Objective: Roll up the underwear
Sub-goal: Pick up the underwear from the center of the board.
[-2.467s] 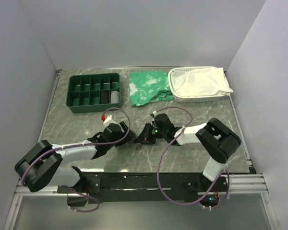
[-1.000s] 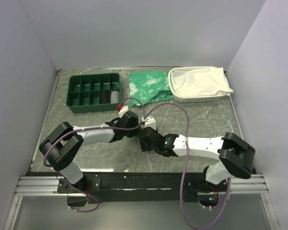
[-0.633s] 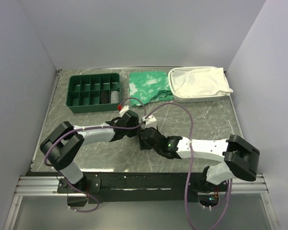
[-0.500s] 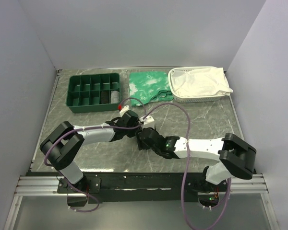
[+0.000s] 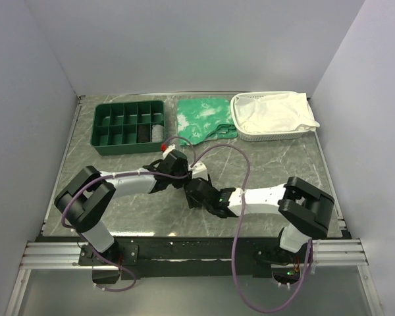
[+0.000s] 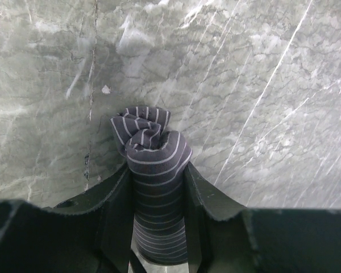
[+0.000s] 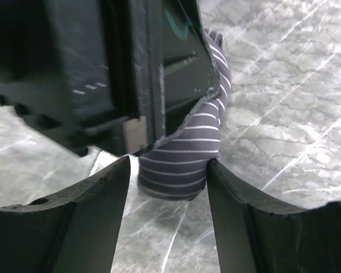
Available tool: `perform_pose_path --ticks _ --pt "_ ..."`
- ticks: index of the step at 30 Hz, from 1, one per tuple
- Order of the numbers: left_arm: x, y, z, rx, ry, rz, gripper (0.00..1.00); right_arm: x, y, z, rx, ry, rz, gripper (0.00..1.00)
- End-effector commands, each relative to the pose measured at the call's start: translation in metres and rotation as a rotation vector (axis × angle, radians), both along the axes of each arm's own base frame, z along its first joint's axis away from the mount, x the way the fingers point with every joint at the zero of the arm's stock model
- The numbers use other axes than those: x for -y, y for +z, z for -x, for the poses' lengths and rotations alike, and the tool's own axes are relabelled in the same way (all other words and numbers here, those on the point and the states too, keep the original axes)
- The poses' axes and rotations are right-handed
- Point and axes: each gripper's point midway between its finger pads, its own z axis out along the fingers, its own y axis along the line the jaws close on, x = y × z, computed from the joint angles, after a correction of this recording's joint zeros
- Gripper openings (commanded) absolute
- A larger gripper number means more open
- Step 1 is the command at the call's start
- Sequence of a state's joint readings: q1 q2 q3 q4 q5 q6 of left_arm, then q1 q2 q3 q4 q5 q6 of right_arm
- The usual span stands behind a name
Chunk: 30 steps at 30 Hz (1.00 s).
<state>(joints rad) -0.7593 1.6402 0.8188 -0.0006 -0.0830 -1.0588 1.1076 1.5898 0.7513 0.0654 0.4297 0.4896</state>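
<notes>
The underwear (image 6: 156, 165) is a tight roll of dark grey fabric with pale pinstripes, lying on the marble table. My left gripper (image 6: 157, 196) is shut on the roll, which sticks out past the fingertips. In the top view the left gripper (image 5: 178, 172) and the right gripper (image 5: 196, 192) meet at mid-table and hide most of the roll. In the right wrist view the roll's end (image 7: 184, 162) sits between my open right gripper's (image 7: 167, 164) fingers. The right finger (image 7: 224, 193) touches it; the left finger stands apart. No orange-red tag shows.
A green compartment tray (image 5: 128, 126) stands at the back left with rolled items (image 5: 158, 132) in two cells. A green white-patterned cloth (image 5: 204, 118) lies behind the grippers. A white basket (image 5: 249, 135) holding a white cloth (image 5: 273, 113) sits at the back right.
Over 2.5 s both grippers moved together at mid-table, the right arm swinging toward the near side. In the last half second the right gripper shifted slightly; the left stays clamped on the roll.
</notes>
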Motion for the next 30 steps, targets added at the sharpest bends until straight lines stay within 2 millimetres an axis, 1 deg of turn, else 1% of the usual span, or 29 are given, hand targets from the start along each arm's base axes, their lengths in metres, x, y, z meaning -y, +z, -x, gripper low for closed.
perform_pose_path --ticks 1,4,5,7,9,11,16,21,24,28,30 --pt "-0.022 -0.038 0.03 -0.131 -0.045 -0.087 0.2 0.008 -0.021 0.0 -0.032 -0.013 0.08 0.63" --pt "-0.022 -0.038 0.028 -0.135 -0.048 -0.076 0.19 0.01 -0.027 0.001 -0.042 -0.018 0.102 0.63" --pt "-0.024 -0.039 0.027 -0.135 -0.047 -0.079 0.19 0.016 -0.031 0.003 -0.053 -0.027 0.132 0.63" --pt "-0.025 -0.04 0.026 -0.134 -0.043 -0.077 0.19 0.019 -0.035 0.003 -0.06 -0.037 0.149 0.63" --pt "-0.022 -0.039 0.028 -0.14 -0.058 -0.066 0.2 0.021 -0.039 0.003 -0.063 -0.045 0.159 0.63" --pt "-0.021 -0.039 0.027 -0.139 -0.061 -0.062 0.19 0.021 -0.04 0.003 -0.065 -0.047 0.16 0.63" --pt "-0.021 -0.04 0.028 -0.144 -0.064 -0.061 0.19 0.013 -0.039 -0.003 -0.059 -0.05 0.161 0.63" --pt "-0.022 -0.04 0.029 -0.145 -0.06 -0.06 0.19 0.009 -0.043 -0.005 -0.062 -0.057 0.146 0.58" --pt "-0.023 -0.04 0.029 -0.145 -0.059 -0.057 0.19 0.012 -0.047 -0.004 -0.069 -0.067 0.143 0.48" --pt "-0.022 -0.041 0.03 -0.15 -0.065 -0.054 0.19 0.021 -0.053 -0.004 -0.082 -0.092 0.145 0.3" --pt "-0.022 -0.042 0.031 -0.154 -0.067 -0.049 0.19 0.024 -0.054 -0.005 -0.086 -0.102 0.148 0.24"
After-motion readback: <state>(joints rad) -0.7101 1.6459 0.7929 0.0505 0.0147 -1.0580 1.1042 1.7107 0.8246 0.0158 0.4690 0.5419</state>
